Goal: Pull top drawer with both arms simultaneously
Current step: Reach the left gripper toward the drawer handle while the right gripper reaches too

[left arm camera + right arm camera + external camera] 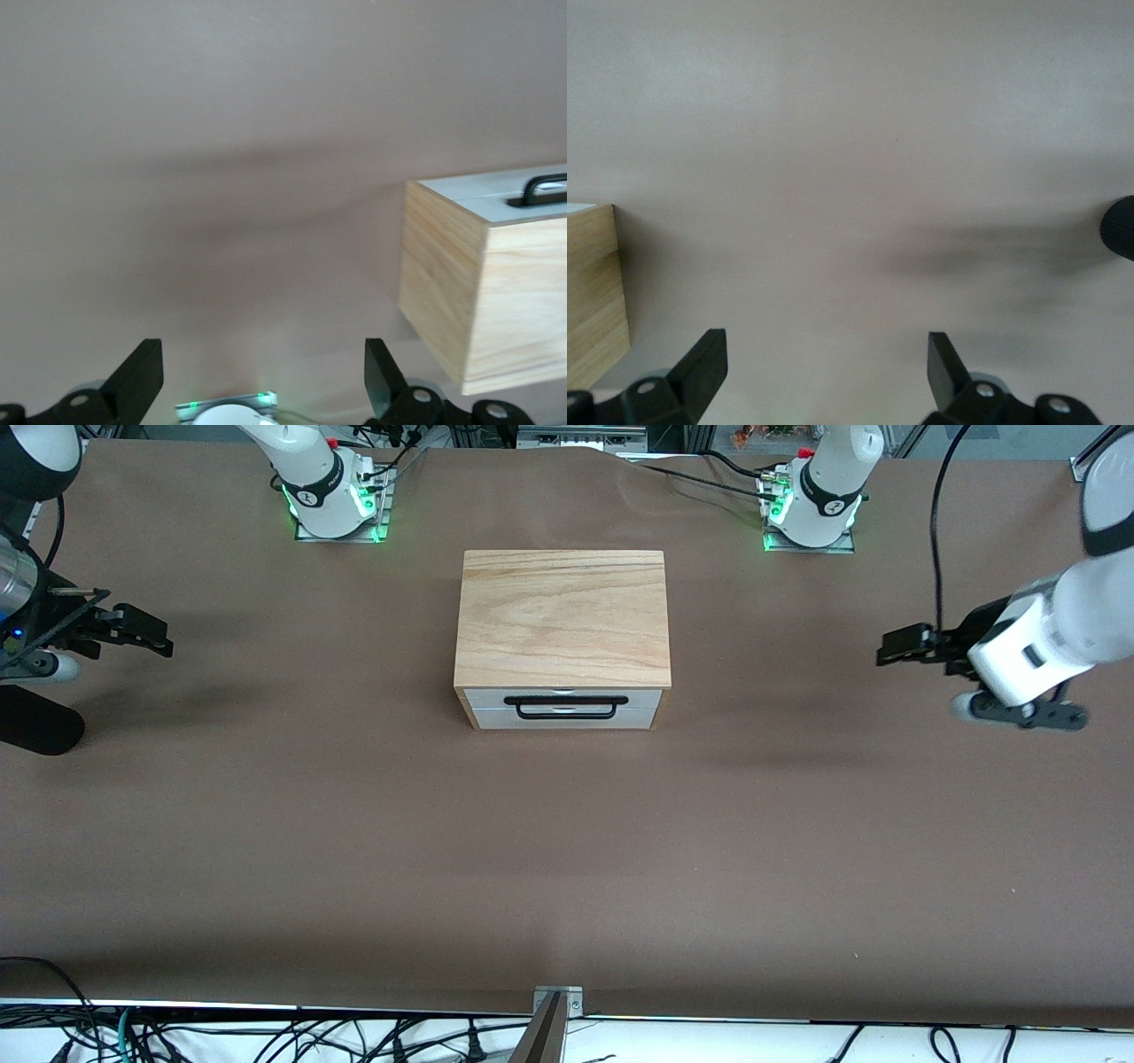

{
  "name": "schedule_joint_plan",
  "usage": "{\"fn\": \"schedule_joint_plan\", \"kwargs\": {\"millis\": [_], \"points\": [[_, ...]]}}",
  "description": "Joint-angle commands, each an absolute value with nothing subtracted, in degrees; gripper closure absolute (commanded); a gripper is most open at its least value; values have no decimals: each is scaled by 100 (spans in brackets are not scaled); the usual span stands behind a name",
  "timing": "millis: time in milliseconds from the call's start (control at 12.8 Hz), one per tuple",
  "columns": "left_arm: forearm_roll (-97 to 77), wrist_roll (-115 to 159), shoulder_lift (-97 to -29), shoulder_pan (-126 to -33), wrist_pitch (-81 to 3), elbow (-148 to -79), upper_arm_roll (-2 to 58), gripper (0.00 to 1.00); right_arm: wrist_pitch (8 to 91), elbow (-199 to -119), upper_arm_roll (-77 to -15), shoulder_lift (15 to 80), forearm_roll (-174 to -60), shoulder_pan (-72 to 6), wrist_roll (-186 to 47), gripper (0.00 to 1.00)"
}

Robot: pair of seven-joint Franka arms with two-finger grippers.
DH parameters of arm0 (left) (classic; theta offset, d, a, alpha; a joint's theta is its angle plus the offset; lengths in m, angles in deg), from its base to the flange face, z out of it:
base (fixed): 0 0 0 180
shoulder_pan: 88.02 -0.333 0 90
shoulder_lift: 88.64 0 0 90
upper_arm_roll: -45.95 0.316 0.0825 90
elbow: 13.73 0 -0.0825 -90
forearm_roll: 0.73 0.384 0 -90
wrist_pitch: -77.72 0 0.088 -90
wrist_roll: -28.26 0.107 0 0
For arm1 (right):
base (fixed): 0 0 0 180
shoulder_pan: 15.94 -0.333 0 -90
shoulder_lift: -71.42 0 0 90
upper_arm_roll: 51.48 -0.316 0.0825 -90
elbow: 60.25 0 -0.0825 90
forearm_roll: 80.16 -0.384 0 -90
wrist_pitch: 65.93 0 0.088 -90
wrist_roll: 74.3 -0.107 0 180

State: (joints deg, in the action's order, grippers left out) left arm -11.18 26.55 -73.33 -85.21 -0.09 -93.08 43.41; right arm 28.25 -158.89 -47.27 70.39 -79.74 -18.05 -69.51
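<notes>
A light-wood box stands in the middle of the table, its front facing the front camera. The top drawer has a white front panel and a wide black wire handle, and it sits flush in the box. My left gripper hangs open and empty over the table toward the left arm's end, well apart from the box. My right gripper hangs open and empty toward the right arm's end. The left wrist view shows the open left gripper, the box and the handle. The right wrist view shows the open right gripper and a box corner.
The brown table is bare around the box. The two arm bases with green lights stand farther from the front camera than the box. Cables lie below the table's near edge.
</notes>
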Motion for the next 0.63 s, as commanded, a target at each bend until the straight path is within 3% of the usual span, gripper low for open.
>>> {"fn": "schedule_joint_plan", "kwargs": {"millis": [0,547], "points": [[-1626,2764,-6861,-8292,-207,-9169,4358,0,2706,-15737,-4744,6949,-8103,-1814,-6929,0],[-4507,3237,-5824,-8055,-1569,-9248,4332,0,2468,-15737,-4727,6519,-9788,-1788,-6202,0]]}}
